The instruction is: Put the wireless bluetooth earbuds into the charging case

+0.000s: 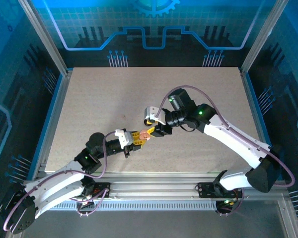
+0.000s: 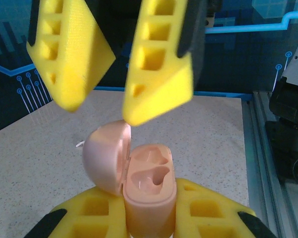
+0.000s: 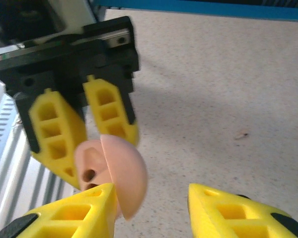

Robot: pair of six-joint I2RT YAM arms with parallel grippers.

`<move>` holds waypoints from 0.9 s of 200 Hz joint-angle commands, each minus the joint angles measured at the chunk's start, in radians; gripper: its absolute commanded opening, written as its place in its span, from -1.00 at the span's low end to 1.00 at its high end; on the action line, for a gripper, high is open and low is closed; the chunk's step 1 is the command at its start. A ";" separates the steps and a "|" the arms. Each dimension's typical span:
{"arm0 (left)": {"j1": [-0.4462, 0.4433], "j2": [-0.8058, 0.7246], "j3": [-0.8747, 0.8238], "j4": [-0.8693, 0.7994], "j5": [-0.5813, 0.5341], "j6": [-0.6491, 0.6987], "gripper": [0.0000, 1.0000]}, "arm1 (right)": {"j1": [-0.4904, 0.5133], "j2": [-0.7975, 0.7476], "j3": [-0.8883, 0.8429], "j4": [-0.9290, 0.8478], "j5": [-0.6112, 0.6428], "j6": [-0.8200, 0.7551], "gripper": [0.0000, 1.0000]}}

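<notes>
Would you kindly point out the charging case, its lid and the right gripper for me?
charging case (image 2: 149, 196): left wrist view, front of its body.
lid (image 2: 102, 158): left wrist view, its rounded shell.
right gripper (image 2: 103, 113): left wrist view, midway between its fingertips.

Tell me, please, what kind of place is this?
Probably a robotics lab test cell: an aluminium frame with blue circuit-print panels encloses a speckled tabletop; the left arm and right arm are bolted at its near edge.

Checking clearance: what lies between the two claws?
The open pink charging case, held by the left claw, below the right claw; left wrist view.
</notes>
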 commanded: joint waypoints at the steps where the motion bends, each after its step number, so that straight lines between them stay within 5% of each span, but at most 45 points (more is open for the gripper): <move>1: -0.006 -0.015 0.036 0.026 0.048 0.002 -0.80 | -0.017 -0.027 -0.034 0.067 0.055 0.044 -0.17; 57: -0.006 -0.035 0.026 0.034 0.010 -0.035 -0.80 | -0.024 -0.062 -0.062 0.121 0.102 0.100 -0.15; 123: 0.022 -0.091 0.017 -0.032 -0.175 -0.133 -0.83 | -0.035 -0.120 -0.110 0.203 0.147 0.214 -0.10; 160: 0.050 -0.101 0.007 -0.036 -0.138 -0.160 -0.82 | -0.017 -0.108 -0.116 0.181 -0.077 0.128 -0.10; 180: 0.050 -0.100 0.010 -0.032 -0.095 -0.143 -0.81 | 0.015 -0.104 -0.115 0.180 -0.064 0.082 -0.04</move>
